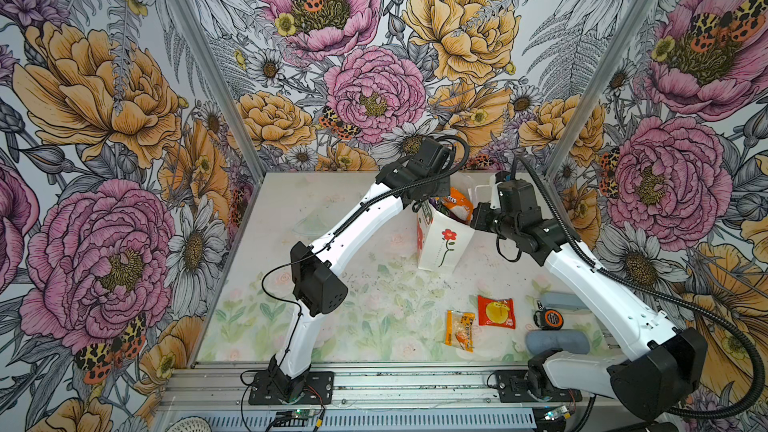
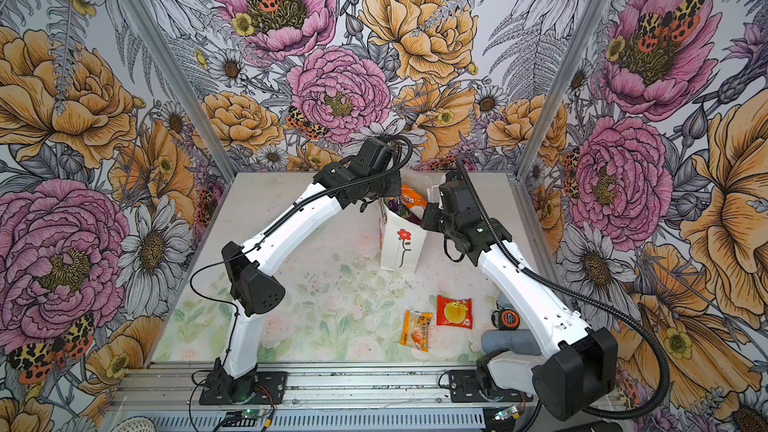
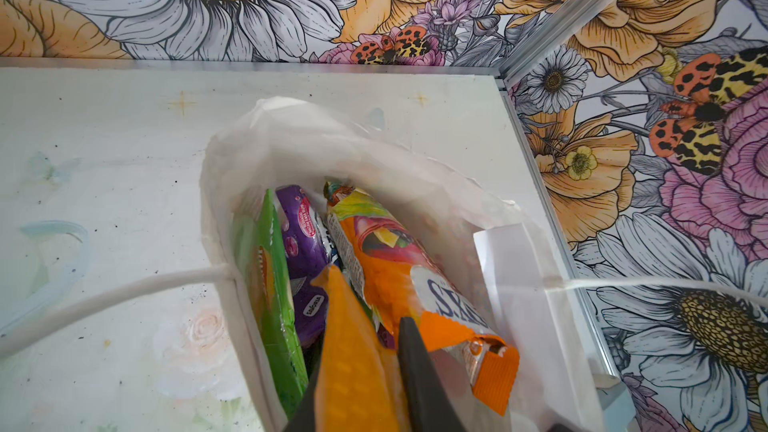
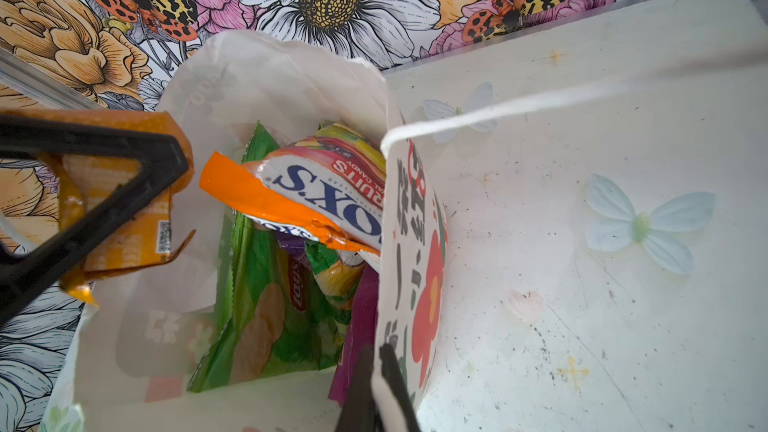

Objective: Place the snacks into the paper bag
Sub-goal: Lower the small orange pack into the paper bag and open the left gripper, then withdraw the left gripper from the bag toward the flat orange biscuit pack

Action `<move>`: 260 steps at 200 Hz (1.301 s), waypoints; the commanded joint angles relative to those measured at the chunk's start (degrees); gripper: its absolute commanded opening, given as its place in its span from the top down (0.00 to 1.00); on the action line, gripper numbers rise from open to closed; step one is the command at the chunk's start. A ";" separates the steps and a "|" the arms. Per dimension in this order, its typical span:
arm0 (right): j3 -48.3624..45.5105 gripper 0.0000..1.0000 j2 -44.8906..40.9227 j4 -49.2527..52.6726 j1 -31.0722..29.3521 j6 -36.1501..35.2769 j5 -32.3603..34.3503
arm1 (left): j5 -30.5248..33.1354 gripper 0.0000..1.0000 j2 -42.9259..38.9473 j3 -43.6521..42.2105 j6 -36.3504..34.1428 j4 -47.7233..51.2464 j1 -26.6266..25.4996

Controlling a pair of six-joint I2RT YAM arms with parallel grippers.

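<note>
The paper bag point(image 1: 444, 243) stands near the middle in both top views. The left pincer point(image 3: 357, 363) holds a yellow-orange packet point(image 4: 124, 238) over its open top. The right pincer point(image 4: 376, 361) is pinched tight on the bag's flower wall. A red packet point(image 1: 496, 311) and an orange packet point(image 1: 459, 330) lie on the table point(image 1: 332, 305), lower right.

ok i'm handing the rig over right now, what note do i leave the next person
Left gripper: shut on an orange sachet, held over the paper bag mouth, not yet released.
Right gripper: shut on the bag's right side wall at the rim.
Done: green bag, purple bag and Fox's bag are inside, the Fox's bag poking out the top.
Left: drop the held sachet, then bag the small orange packet and red sachet lying on the table. The tape measure stays out.
</note>
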State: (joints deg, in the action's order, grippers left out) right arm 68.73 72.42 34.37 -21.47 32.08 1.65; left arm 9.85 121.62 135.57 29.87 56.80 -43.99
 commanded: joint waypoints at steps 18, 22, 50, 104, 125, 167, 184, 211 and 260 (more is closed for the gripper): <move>2.40 1.00 -1.98 -3.88 -0.04 -0.35 -0.22 | 1.74 0.95 0.01 2.13 0.37 1.12 0.74; 2.42 1.00 -1.94 -3.87 -0.06 -0.30 -0.24 | 1.72 0.93 0.09 2.16 0.29 1.11 0.74; 2.42 1.00 -2.30 -3.78 -0.04 -0.35 0.25 | 1.41 0.69 -0.17 2.33 -0.46 1.08 0.71; 2.70 1.00 -2.26 -3.78 -0.06 -0.17 -0.07 | 3.65 0.47 -4.99 1.47 -4.45 1.04 -0.20; 2.63 1.00 -2.24 -3.78 -0.08 -0.17 -0.07 | 5.13 0.42 -8.39 -0.64 -5.87 0.86 -0.85; 2.29 1.00 -2.45 -3.78 -0.12 -0.26 0.01 | 10.85 0.38 -19.44 -10.83 -9.55 -2.32 -3.82; 2.35 1.00 -2.29 -3.78 -0.06 -0.26 0.04 | 10.87 0.37 -25.51 -19.41 -10.08 -7.59 -4.53; 2.51 1.00 -2.14 -3.87 -0.06 -0.13 -0.07 | 12.88 0.36 -37.92 -40.37 -13.10 -23.79 -6.35; 2.42 1.00 -1.96 -3.87 -0.21 -0.17 0.18 | 11.77 0.35 -51.83 -64.98 -10.80 -34.51 -6.23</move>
State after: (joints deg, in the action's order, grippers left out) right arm 68.73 72.42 34.37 -21.47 32.08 1.48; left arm 20.75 73.52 76.97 19.29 30.63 -50.11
